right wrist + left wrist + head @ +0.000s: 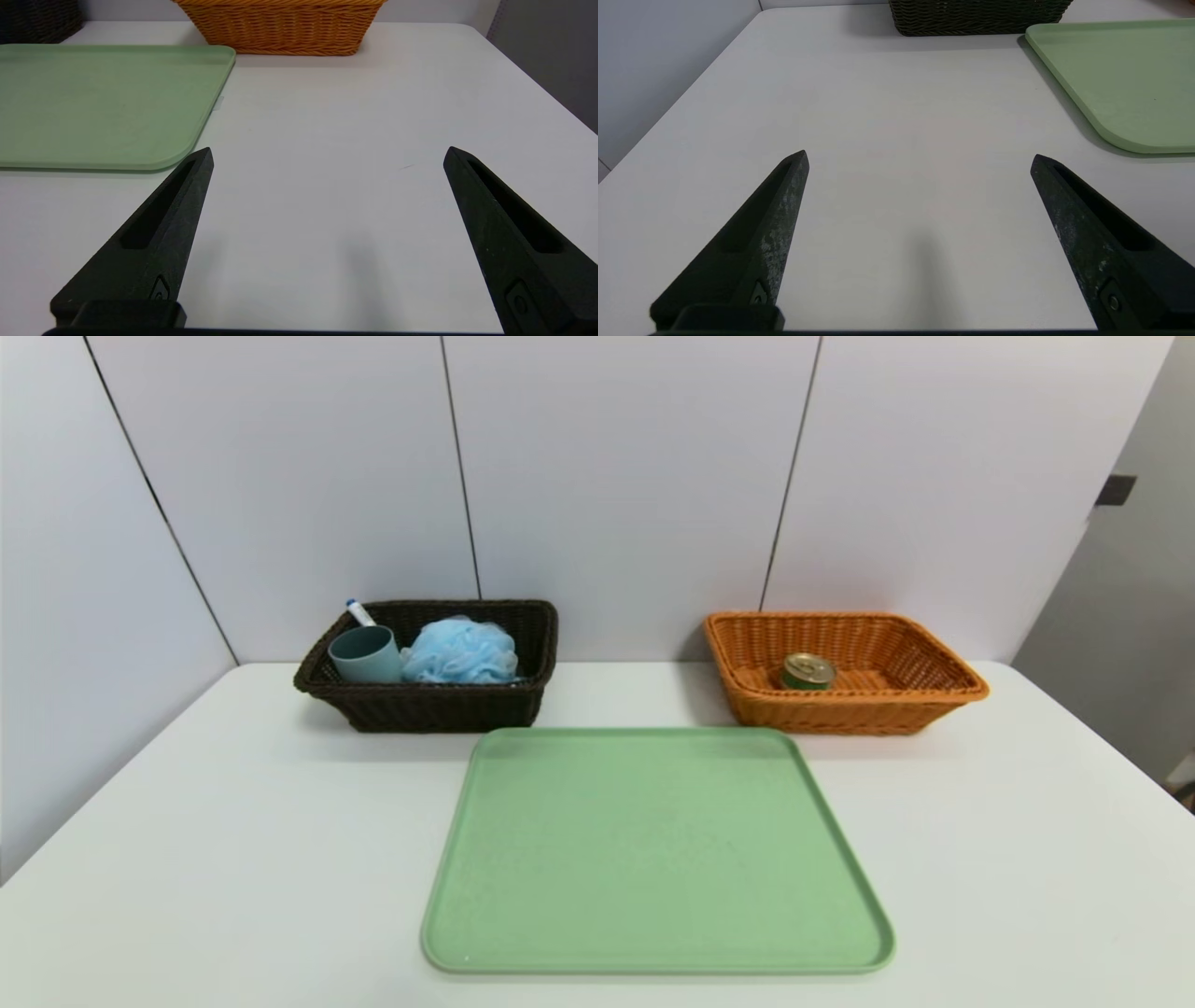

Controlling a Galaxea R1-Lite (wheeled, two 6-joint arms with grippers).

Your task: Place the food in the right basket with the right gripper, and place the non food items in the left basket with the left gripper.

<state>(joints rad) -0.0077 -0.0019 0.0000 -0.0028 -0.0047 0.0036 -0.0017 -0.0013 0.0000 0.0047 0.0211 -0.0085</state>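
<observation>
With the tin can [808, 671] sitting in the orange basket [859, 714] at right of the head view and the cup [365, 655], puff [462, 651] and marker [360, 613] resting in the dark one [439, 709] at upper left, both the left gripper [920, 153] and right gripper [329, 148] are hovering empty, fingers wide apart, over bare tabletop [233, 859], and are best kept clear.

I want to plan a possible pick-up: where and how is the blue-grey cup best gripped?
Probably by the upper rim of the cup, coming from above. Its open mouth faces up, and the dark basket's walls and the bath puff close beside it leave little side room.
</observation>
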